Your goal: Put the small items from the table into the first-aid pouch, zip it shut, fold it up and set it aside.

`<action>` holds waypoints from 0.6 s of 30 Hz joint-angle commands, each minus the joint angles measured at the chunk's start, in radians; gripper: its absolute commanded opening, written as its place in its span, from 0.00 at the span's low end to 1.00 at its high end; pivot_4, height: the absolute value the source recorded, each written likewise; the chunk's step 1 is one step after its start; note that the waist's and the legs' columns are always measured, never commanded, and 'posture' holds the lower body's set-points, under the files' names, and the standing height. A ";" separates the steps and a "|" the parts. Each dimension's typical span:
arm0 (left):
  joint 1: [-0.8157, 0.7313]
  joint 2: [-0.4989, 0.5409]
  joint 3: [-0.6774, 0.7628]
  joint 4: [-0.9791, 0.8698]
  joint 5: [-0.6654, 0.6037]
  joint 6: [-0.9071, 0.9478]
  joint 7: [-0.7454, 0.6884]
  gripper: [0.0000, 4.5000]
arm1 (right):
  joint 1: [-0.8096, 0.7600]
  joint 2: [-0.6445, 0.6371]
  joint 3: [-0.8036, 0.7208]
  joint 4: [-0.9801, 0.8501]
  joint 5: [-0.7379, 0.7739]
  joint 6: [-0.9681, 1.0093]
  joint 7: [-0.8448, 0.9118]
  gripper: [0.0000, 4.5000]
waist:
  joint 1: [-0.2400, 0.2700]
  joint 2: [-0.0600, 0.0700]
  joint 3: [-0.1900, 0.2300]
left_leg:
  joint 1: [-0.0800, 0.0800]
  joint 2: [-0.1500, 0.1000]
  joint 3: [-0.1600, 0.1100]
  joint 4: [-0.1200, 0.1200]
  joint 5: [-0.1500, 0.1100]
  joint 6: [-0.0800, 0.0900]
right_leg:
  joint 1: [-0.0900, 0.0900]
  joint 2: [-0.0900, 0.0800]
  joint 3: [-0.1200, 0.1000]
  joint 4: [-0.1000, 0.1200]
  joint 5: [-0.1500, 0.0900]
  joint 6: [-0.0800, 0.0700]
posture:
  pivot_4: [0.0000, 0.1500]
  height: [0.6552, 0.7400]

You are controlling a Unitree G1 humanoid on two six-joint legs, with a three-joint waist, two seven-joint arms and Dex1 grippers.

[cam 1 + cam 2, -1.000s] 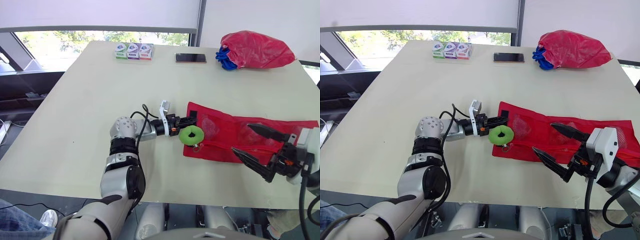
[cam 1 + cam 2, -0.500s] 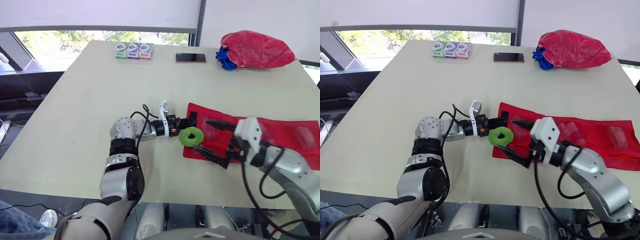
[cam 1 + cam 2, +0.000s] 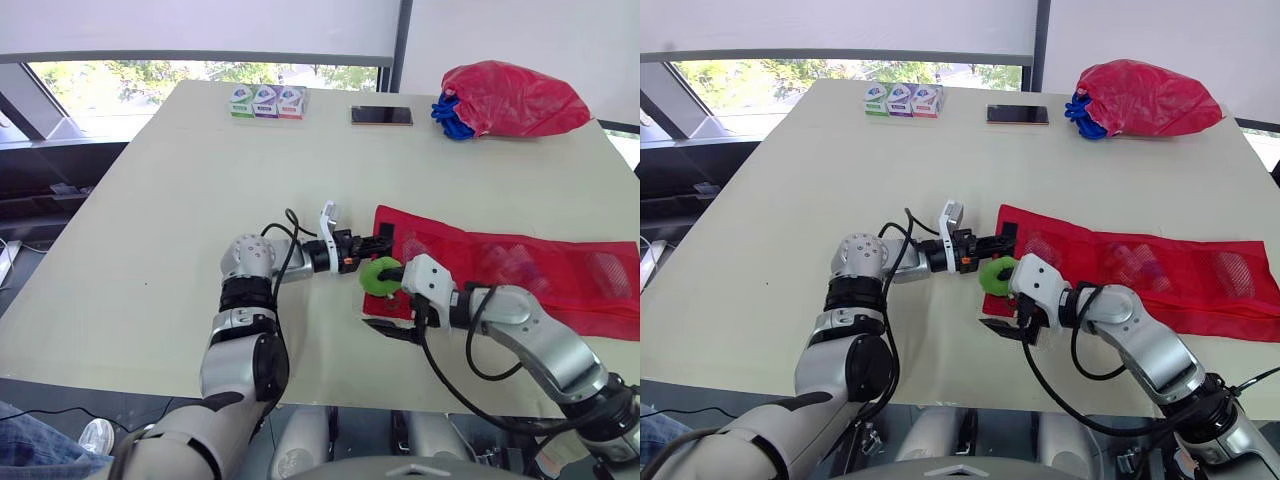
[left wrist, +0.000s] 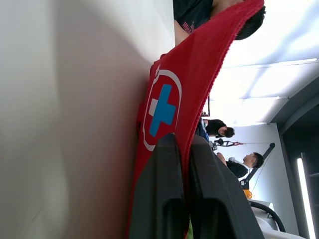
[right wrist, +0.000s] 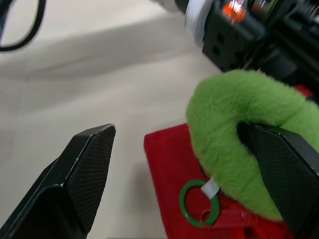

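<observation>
The red first-aid pouch (image 3: 520,265) lies unfolded at the table's front right, mesh pockets facing up. A green fuzzy ring (image 3: 378,275) rests on its left end. My left gripper (image 3: 378,243) is shut on the pouch's left edge; in the left wrist view the red fabric (image 4: 164,107) is pinched between the fingers (image 4: 169,199). My right gripper (image 3: 386,300) stands open at the ring. In the right wrist view one finger (image 5: 284,169) touches the green fuzz (image 5: 239,119), and the other finger (image 5: 75,184) is over bare table. A small green loop (image 5: 198,204) hangs by a red zipper pull.
Three small boxes (image 3: 265,102) and a phone (image 3: 381,116) lie along the far edge. A red plastic bag (image 3: 510,98) with something blue (image 3: 448,118) sits at the far right. People stand in the background of the left wrist view.
My right arm has swung left from the table's front right corner to the green ring, its fingers still open. The left gripper has kept its hold on the pouch edge.
</observation>
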 commanded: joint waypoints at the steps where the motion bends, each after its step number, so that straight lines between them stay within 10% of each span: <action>1: -0.007 -0.009 0.010 -0.029 -0.030 -0.001 -0.003 0.00 | -0.011 0.018 -0.018 0.013 -0.047 -0.003 -0.034 0.88 | -0.001 0.000 0.000 | 0.000 0.000 0.000 0.000 0.000 0.000 | 0.000 0.000 0.000 0.000 0.000 0.000 | 1.00 1.00; 9: -0.008 -0.010 0.009 -0.018 -0.027 -0.006 -0.004 0.00 | -0.015 0.062 -0.051 0.014 -0.085 -0.007 -0.068 0.02 | 0.000 0.000 0.000 | 0.000 0.000 -0.001 0.000 0.000 0.000 | 0.000 0.000 0.000 0.000 0.000 0.000 | 1.00 1.00; 18: -0.001 0.012 -0.011 -0.008 -0.013 -0.029 -0.023 0.00 | 0.047 0.132 -0.176 -0.099 0.038 0.044 -0.083 0.01 | 0.000 0.000 0.000 | 0.000 0.000 -0.001 -0.001 0.000 -0.001 | 0.000 0.000 -0.001 0.000 0.000 0.000 | 1.00 1.00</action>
